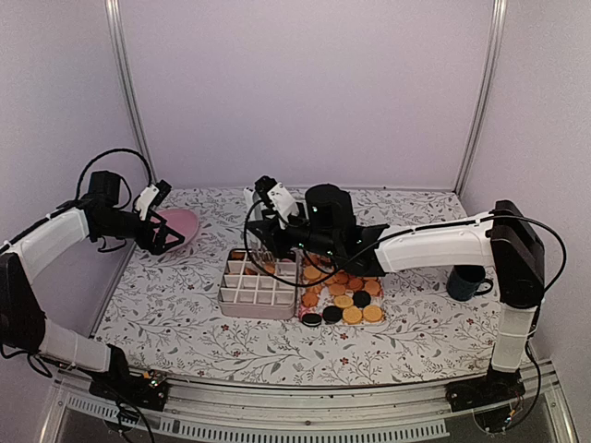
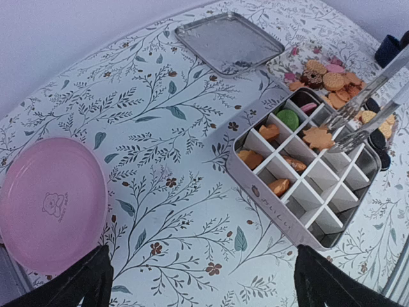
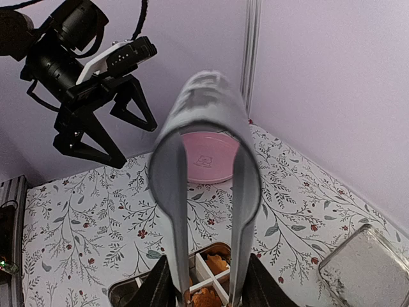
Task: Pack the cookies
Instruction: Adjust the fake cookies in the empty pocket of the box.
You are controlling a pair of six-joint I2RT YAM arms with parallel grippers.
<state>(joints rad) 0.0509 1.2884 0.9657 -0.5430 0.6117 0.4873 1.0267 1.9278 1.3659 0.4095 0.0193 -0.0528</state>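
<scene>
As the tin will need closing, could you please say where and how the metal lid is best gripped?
Probably its raised rim, from above, one finger inside and one outside: the metal lid lies flat, seemingly hollow side up, so only that thin wall offers a pinch.

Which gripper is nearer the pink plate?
Left. The left gripper hovers at the edge of the plate; the right gripper holds tongs over the box, apart from the plate.

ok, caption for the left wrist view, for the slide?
Tongs meet a leaf-shaped cookie at the divided tin; loose cookies beyond, pink plate at left.
</scene>
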